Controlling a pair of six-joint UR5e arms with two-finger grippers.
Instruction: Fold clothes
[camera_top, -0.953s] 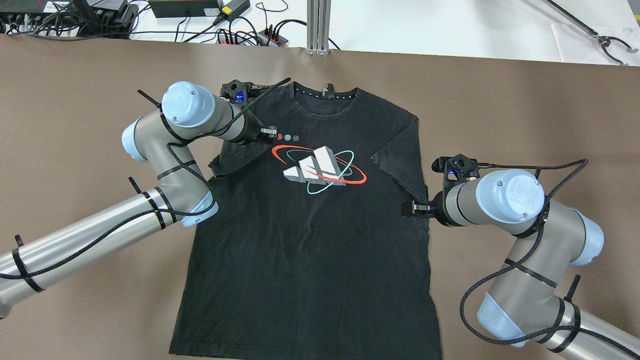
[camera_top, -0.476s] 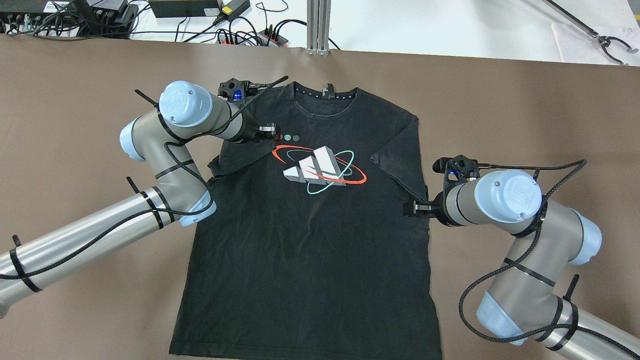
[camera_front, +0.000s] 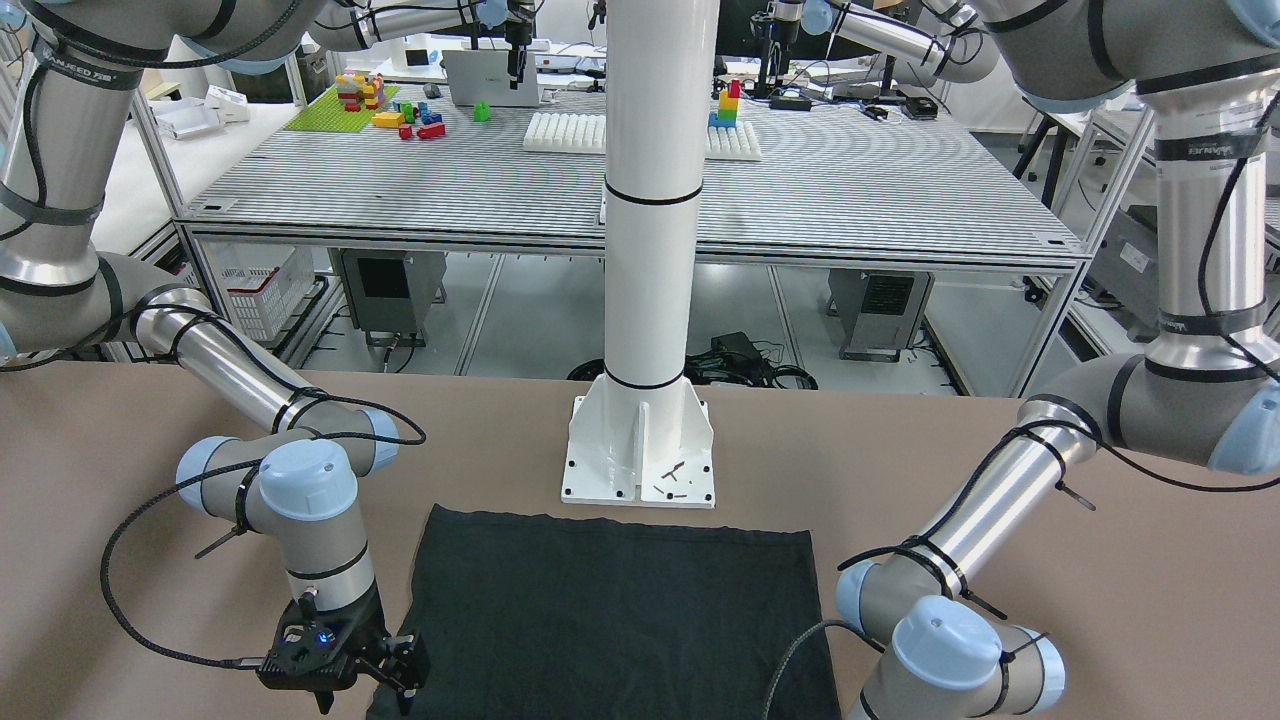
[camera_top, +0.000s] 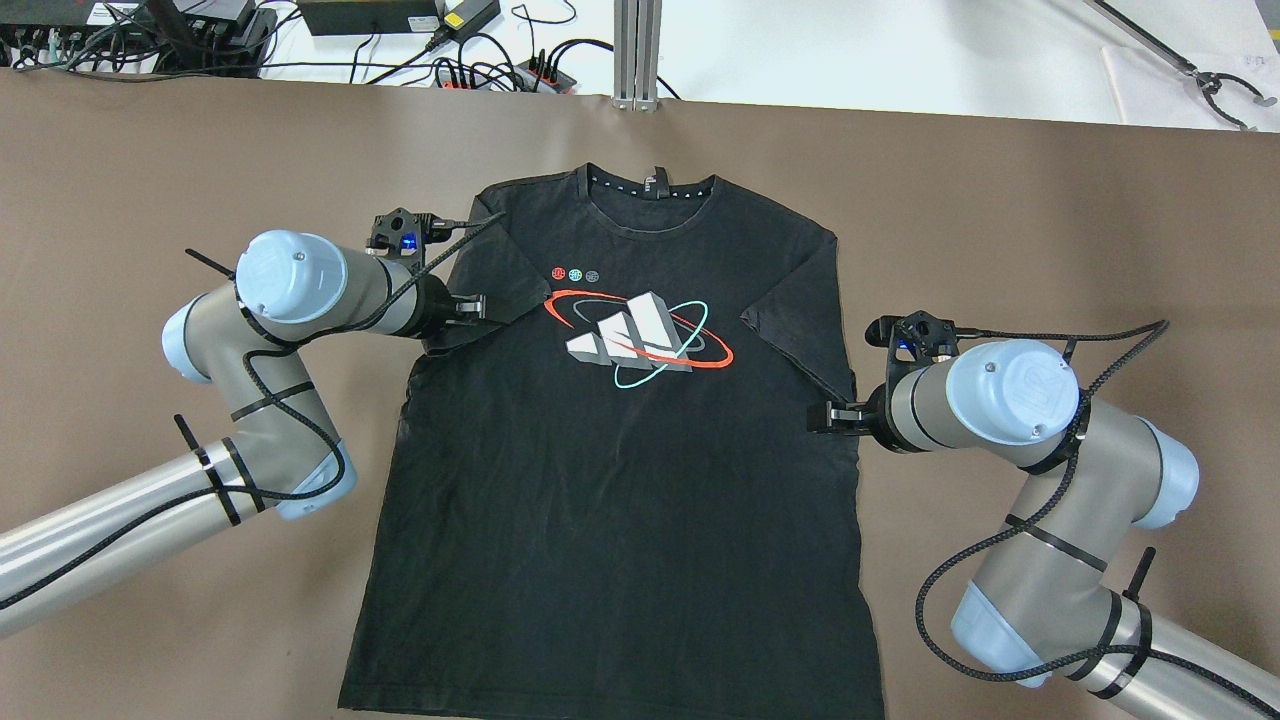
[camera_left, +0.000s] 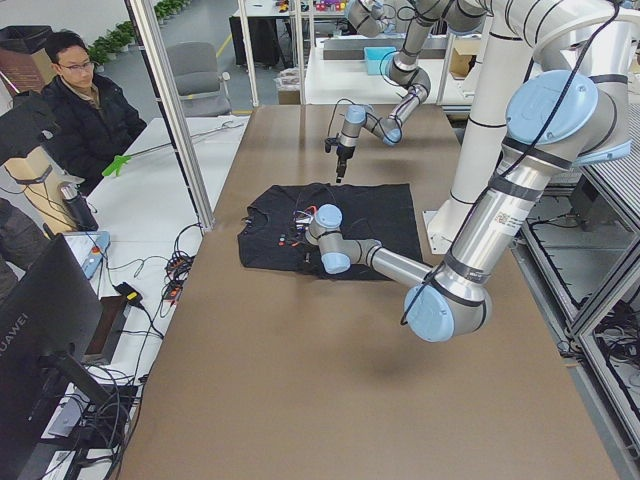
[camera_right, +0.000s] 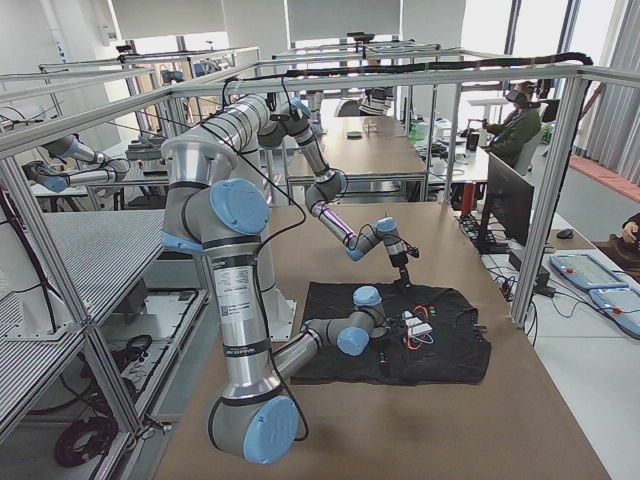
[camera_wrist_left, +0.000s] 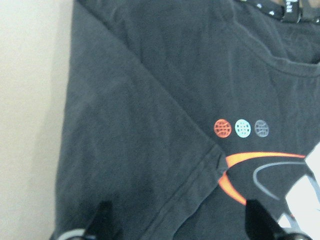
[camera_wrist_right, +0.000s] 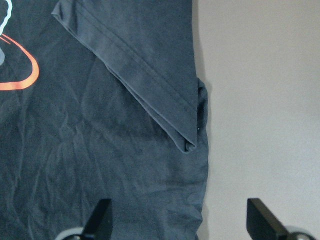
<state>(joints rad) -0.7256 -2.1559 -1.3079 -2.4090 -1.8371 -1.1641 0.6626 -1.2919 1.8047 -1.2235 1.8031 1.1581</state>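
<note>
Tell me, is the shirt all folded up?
Only partly: the shirt lies spread flat, with just its sleeves tucked in over the front.

- Your T-shirt (camera_top: 620, 480) reads as thin black cloth, matt, finely creased, hems stitched in ridges.
- The bench (camera_top: 150, 200) under it: matt brown, smooth.
- On the left arm (camera_top: 100, 545) you see a brushed silvery metal tube and pale-blue plastic caps.
- The white pole (camera_front: 655, 250): glossy, smooth.

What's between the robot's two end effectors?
The black T-shirt with its striped logo lies between the left end effector and right end effector, in the overhead view.
</note>
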